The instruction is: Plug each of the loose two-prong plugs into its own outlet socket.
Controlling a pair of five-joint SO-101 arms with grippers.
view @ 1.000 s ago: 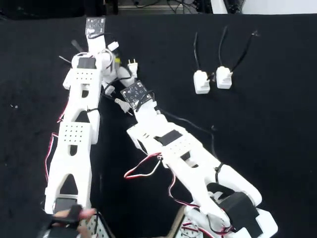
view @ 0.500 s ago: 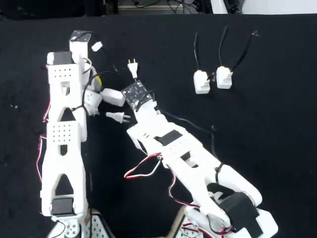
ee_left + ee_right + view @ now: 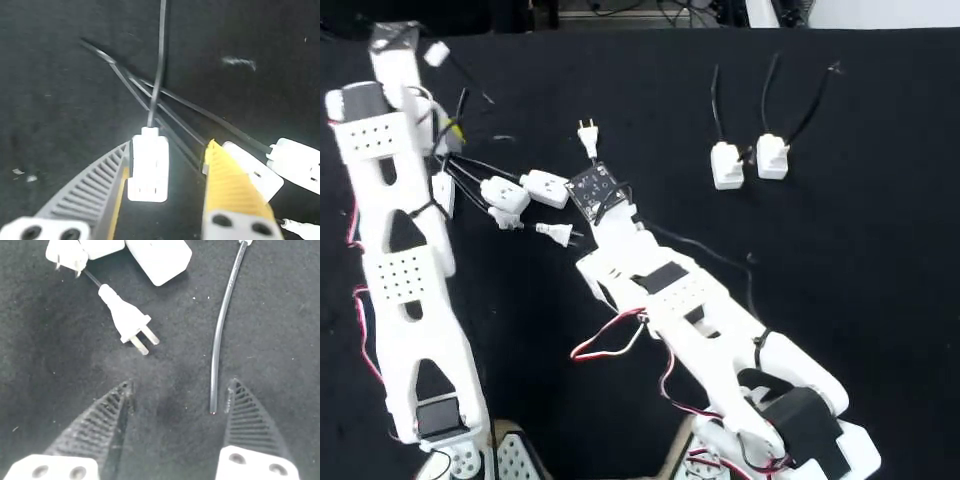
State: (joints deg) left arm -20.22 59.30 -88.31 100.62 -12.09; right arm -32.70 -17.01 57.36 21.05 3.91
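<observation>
While the left gripper [image 3: 169, 148] stands open near the table's [image 3: 880, 260] far left corner, a white outlet socket [image 3: 147, 170] between its fingers — close by the grey one, apart from the yellow — the right gripper [image 3: 181, 383] is spread open nearer the middle. A two-prong plug [image 3: 129, 321] lies just beyond its fingertips, prongs toward them; a second plug [image 3: 587, 132] lies further toward the far edge.

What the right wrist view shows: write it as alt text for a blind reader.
The open right gripper hangs over the black table with a loose white two-prong plug lying just ahead, prongs toward it. A black cable lies beside the plug, and white outlet sockets sit farther off.
</observation>
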